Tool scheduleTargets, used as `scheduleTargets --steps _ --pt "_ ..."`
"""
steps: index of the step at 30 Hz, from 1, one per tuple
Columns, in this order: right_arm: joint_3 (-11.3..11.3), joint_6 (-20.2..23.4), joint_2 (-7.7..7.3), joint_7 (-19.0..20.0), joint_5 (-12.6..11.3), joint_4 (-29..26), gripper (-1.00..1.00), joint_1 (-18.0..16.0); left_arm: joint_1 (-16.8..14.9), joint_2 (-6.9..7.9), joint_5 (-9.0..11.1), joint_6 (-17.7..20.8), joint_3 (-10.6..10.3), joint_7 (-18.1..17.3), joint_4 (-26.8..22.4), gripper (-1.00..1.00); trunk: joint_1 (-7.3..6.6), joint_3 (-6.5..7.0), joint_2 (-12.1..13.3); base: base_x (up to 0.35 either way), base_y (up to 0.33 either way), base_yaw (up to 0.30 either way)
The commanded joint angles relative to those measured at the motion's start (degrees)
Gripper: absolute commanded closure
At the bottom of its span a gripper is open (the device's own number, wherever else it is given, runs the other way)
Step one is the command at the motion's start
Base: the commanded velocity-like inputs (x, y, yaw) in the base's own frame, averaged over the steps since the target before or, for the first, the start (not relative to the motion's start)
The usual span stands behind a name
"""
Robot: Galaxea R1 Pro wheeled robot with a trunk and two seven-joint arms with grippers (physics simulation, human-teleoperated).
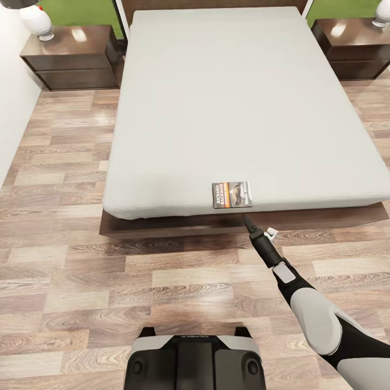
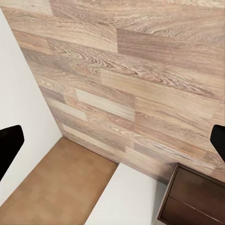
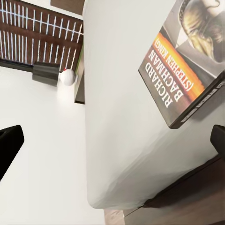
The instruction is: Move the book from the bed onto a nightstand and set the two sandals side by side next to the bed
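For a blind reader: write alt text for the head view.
A small book lies at the foot edge of a large pale bed, with the robot's right gripper reaching toward it. Two dark nightstands flank the headboard.

Wood-plank floor [image 1: 70, 271], white wall [image 1: 11, 108], green wall panels [image 1: 76, 11] behind.

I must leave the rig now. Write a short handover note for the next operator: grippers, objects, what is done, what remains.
Right gripper: open, empty, at the bed's foot edge just short of the book.
Left gripper: open, empty, over bare floor.
Book lies flat near the foot edge of the bed, not yet grasped.
Nightstands flank the headboard.
Done: nothing. Left: book to a nightstand, then both sandals.
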Motion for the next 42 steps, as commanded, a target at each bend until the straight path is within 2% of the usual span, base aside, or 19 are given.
scheduleTargets --steps 1,42 --pt "0.1 0.2 -0.04 0.2 -0.4 0.1 -1.0 0.0 0.0 -0.02 -0.2 0.2 0.2 0.0 0.0 -1.0 0.23 -0.21 -0.5 0.0 0.001 0.0" --pt "0.2 0.2 -0.22 0.2 -0.4 0.1 -1.0 0.0 0.0 -0.04 -0.3 0.2 0.2 0.0 0.0 -1.0 9.24 -7.57 -16.9 0.0 0.0 0.0"
